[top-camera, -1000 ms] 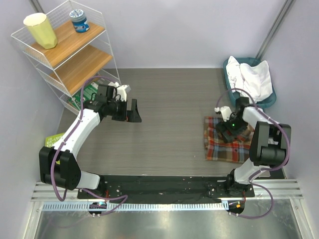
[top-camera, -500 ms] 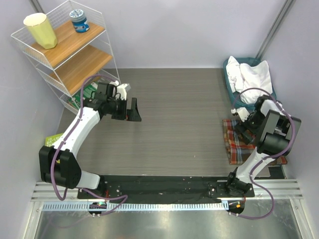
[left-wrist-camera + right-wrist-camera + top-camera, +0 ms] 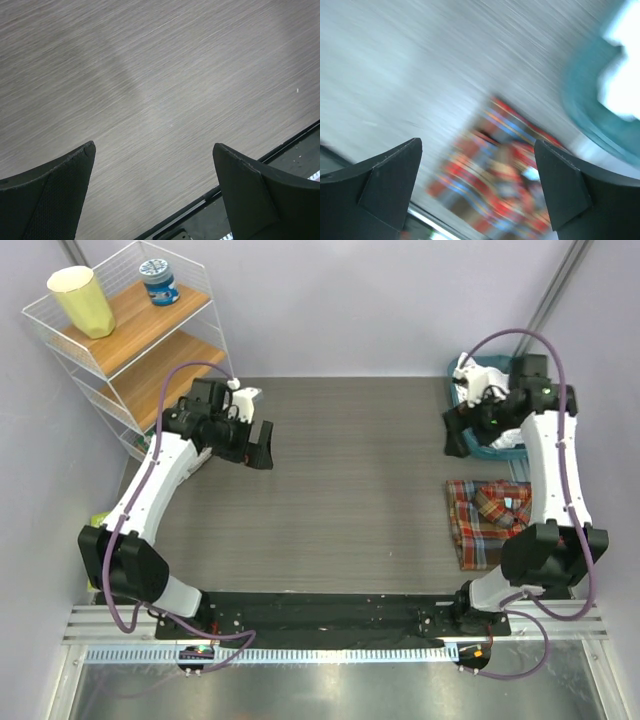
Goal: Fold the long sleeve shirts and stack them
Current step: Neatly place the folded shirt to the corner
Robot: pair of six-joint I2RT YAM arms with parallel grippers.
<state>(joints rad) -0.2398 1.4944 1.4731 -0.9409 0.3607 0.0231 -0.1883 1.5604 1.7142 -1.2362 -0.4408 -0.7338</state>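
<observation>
The grey tabletop [image 3: 350,490] carries everything, and the teal basket [image 3: 584,102] at its far right corner serves as the marker. The plaid shirt [image 3: 487,522] lies folded into a flat rectangle on the tabletop just on the near side of the basket, apart from both arms' jaws. The white shirt [image 3: 622,60] sits bunched inside the basket. The right arm hides most of it from above and the wrist view is blurred, so its long axis cannot be told.

The right gripper [image 3: 477,145] hangs in the air at the basket's left rim, its jaws spread wide with nothing between them. From there the white shirt lies just to the basket side of the jaws. The left gripper [image 3: 154,146] is well apart from the basket, across the tabletop toward the wire shelf [image 3: 130,350], its jaws also wide and empty over bare wood. The right arm is clearly the nearer one, so the likely next move is its reach into the basket for the white shirt.
</observation>
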